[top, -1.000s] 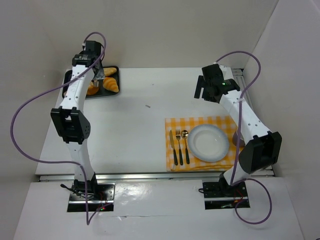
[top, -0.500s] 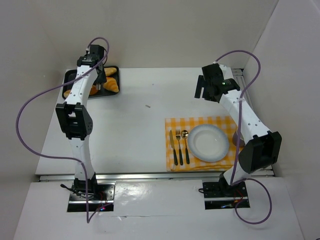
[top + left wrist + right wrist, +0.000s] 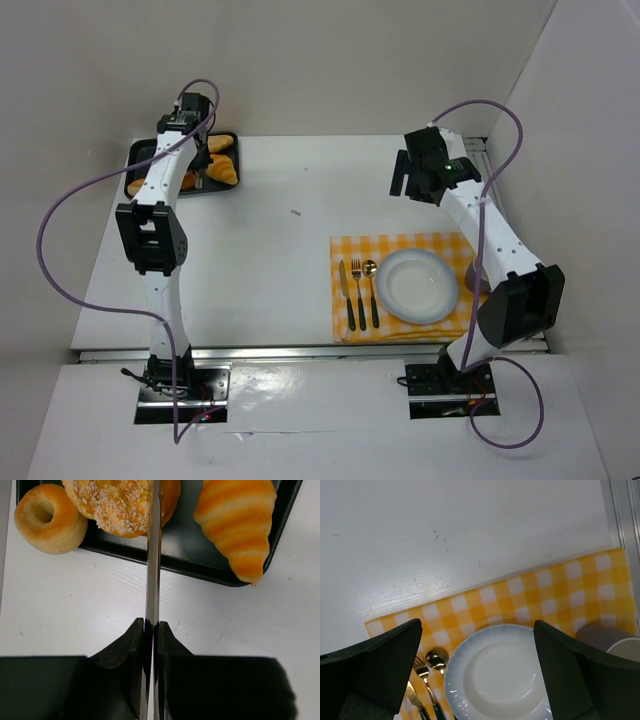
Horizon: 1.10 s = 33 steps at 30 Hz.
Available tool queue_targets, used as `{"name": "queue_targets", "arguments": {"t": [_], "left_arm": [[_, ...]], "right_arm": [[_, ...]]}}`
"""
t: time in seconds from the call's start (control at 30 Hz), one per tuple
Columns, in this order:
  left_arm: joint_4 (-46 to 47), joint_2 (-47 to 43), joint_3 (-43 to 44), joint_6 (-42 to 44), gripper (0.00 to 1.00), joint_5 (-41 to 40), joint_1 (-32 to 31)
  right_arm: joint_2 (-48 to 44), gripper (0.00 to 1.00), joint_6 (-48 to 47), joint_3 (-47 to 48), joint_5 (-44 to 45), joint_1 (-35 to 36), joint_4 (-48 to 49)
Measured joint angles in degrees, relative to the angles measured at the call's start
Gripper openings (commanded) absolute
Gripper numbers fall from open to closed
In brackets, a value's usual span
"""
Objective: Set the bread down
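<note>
A black tray at the far left holds a sugared bun, a striped croissant and a ring-shaped roll that hangs over its edge. My left gripper is shut on a thin metal tool, seen edge-on, whose tip reaches the sugared bun. In the top view the left gripper is over the tray. A white plate lies on a yellow checked cloth. My right gripper is open and empty above the plate's far edge.
A knife, fork and spoon lie on the cloth left of the plate. A grey cup stands at the plate's right. A metal rail runs along the table's right edge. White walls enclose the table.
My left arm has lowered a little toward the tray and its wrist has turned. The right arm has not moved.
</note>
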Motion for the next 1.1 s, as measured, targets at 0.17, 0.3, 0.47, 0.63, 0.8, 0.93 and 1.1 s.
{"name": "queue_targets", "arguments": {"t": [0.17,0.3,0.47,0.63,0.8,0.93,1.1], "left_arm": [[-0.1,-4.7,-2.4,-0.1,0.0,-0.2,0.0],[0.0,-12.2,-4.8,-0.1,0.0,-1.7,-0.1],[1.1,-22.6,-7.5,0.0,0.0,-3.6,-2.1],[3.4,-33.4,-17.0,-0.5,0.0,-1.7,-14.0],[5.8,-36.1,-24.9,-6.6,0.0,1.0,-34.1],[6.4,-36.0,-28.7,-11.0,0.0,2.3,-46.9],[10.4,-35.7,-28.7,-14.1,0.0,3.9,-57.6]], "right_arm": [[-1.5,1.0,0.0,0.0,0.0,0.0,0.0],[-2.8,1.0,0.3,0.0,-0.1,0.0,0.1],[-3.1,1.0,0.6,0.0,-0.2,0.0,0.1],[-3.1,1.0,0.6,5.5,0.6,0.0,-1.9],[-6.7,1.0,0.2,14.6,2.5,0.0,-1.5],[-15.7,1.0,-0.1,15.4,4.2,0.0,0.0],[-24.4,1.0,-0.3,16.1,7.1,0.0,1.7]]}}
